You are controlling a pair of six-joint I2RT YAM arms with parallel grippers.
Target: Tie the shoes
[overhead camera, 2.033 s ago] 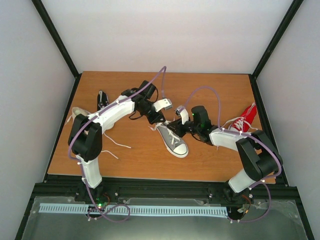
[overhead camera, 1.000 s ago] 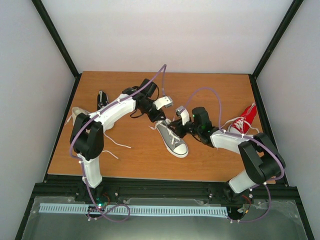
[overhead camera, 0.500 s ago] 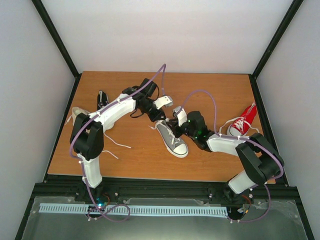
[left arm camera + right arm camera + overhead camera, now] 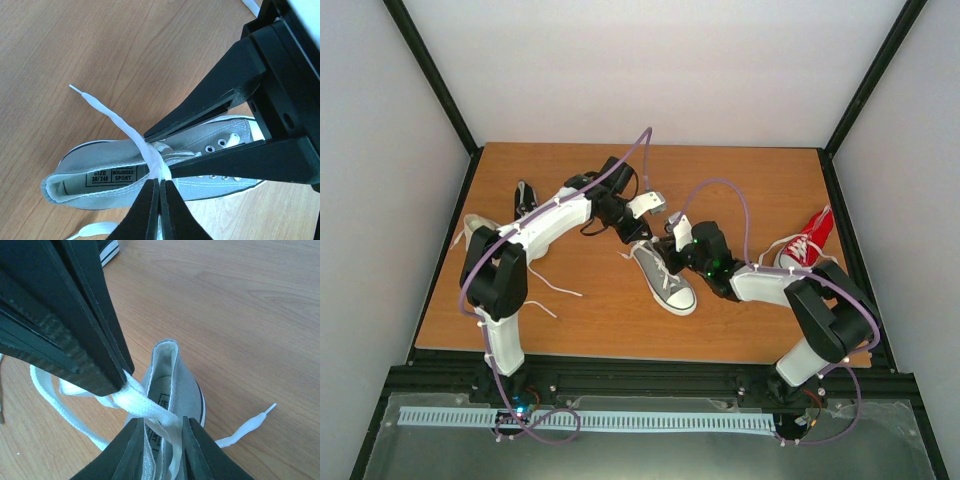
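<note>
The left claw (image 4: 159, 189) is pressed together on the white lace (image 4: 112, 118), just above the open collar of the grey shoe (image 4: 90, 159), which lies directly beneath both claws. The right claw (image 4: 161, 424) is spread slightly, with lace running between its fingers, close beside the left claw's tips. Bare tabletop (image 4: 75, 40) is seen beyond the heel, where the lace end lies loose. A red shoe (image 4: 807, 243) lies well apart, outward of the right claw. A black shoe (image 4: 525, 197) and a cream shoe (image 4: 477, 228) lie outward of the left claw, the cream one partly covered by the arm. The grey shoe's toe is mostly hidden in the wrist views.
</note>
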